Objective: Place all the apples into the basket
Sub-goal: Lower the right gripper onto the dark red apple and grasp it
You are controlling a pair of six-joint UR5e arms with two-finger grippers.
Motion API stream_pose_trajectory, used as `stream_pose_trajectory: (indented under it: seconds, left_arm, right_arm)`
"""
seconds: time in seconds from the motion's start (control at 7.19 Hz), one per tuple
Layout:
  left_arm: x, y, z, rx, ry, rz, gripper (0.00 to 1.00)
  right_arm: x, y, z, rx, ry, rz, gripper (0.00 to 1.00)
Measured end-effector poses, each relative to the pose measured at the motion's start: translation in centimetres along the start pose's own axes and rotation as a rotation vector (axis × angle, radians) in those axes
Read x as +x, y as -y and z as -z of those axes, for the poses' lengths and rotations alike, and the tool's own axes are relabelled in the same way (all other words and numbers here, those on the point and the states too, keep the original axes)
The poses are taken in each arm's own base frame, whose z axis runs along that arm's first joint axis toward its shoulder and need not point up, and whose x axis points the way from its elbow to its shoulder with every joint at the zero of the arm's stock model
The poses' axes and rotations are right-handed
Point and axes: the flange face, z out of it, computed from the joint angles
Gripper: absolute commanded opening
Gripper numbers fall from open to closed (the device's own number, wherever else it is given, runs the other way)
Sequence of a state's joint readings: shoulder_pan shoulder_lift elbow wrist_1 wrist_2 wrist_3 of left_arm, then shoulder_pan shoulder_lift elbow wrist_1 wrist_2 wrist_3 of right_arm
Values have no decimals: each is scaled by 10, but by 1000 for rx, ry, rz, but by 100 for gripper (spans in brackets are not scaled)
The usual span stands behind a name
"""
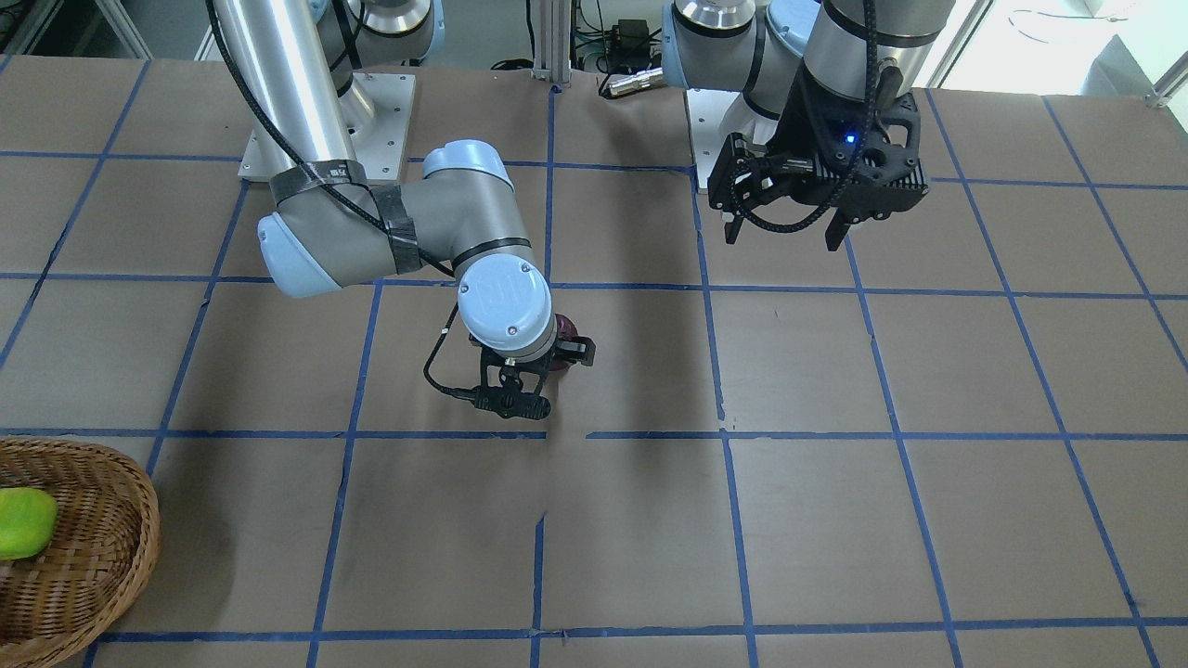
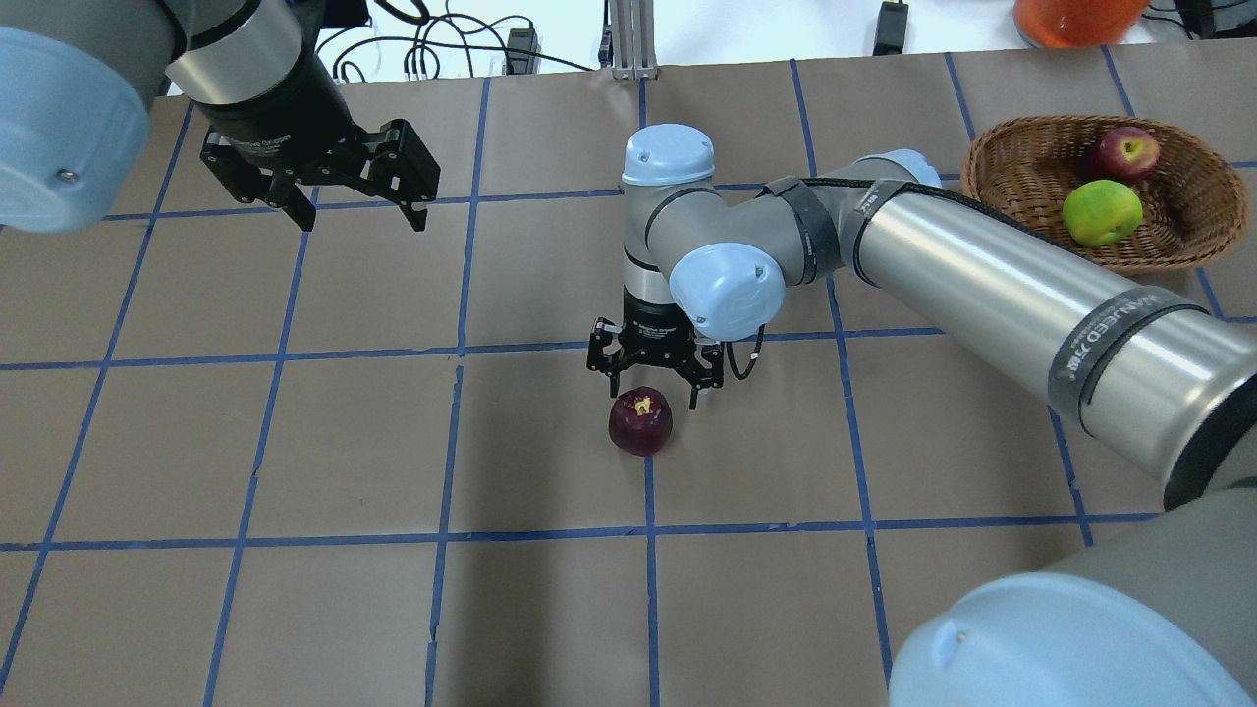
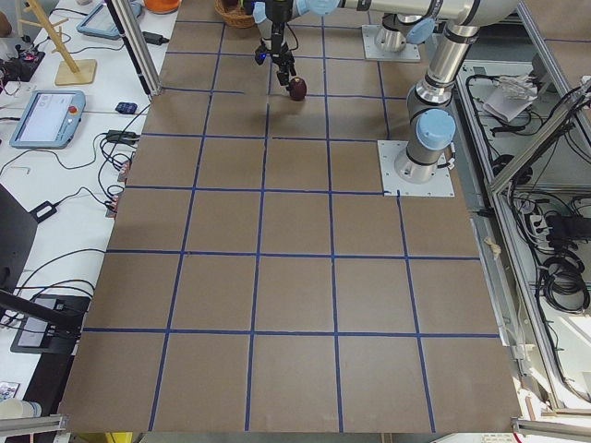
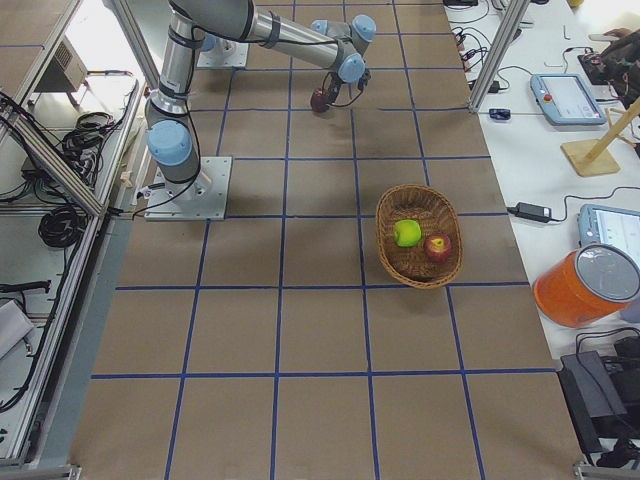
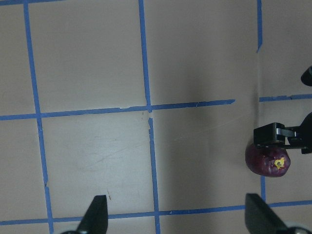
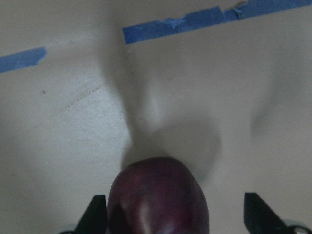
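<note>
The dark maroon apple [image 2: 640, 420] stands on the table near its middle; it also shows in the right wrist view [image 6: 158, 200]. My right gripper [image 2: 653, 378] is open and low over it, its fingers on either side and apart from it, the apple nearer the view's left finger [image 6: 95, 217]. The green apple [image 2: 1102, 212] and the red apple [image 2: 1126, 152] lie in the wicker basket [image 2: 1021, 167] at the far right. My left gripper [image 2: 361, 221] is open and empty, raised above the table's left part.
An orange container [image 2: 1075, 15] stands beyond the basket off the table's far edge. Both arms' base plates [image 1: 380, 111] sit on the robot's side. Blue tape lines grid the brown table [image 2: 344, 589].
</note>
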State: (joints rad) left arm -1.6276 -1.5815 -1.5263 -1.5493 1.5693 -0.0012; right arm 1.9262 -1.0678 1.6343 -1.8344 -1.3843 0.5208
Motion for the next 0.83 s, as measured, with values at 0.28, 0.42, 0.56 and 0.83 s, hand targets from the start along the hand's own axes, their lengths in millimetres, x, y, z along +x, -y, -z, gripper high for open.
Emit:
stream_pose_trajectory:
  seconds: [0.28,0.42,0.56,0.83]
  left_arm:
    - [0,0,0,0,0,0,100]
    - [0,0,0,0,0,0,100]
    - [0,0,0,0,0,-1,100]
    - [1,0,0,0,0,-2,100]
  right_arm:
    - [-4,-4,-5,-9,-1,9,100]
    - [-7,-6,-8,-18,5,13,100]
    - [-10,-7,-14,-30,8,16,100]
    - [-14,-9,-24,-46,1,18,64]
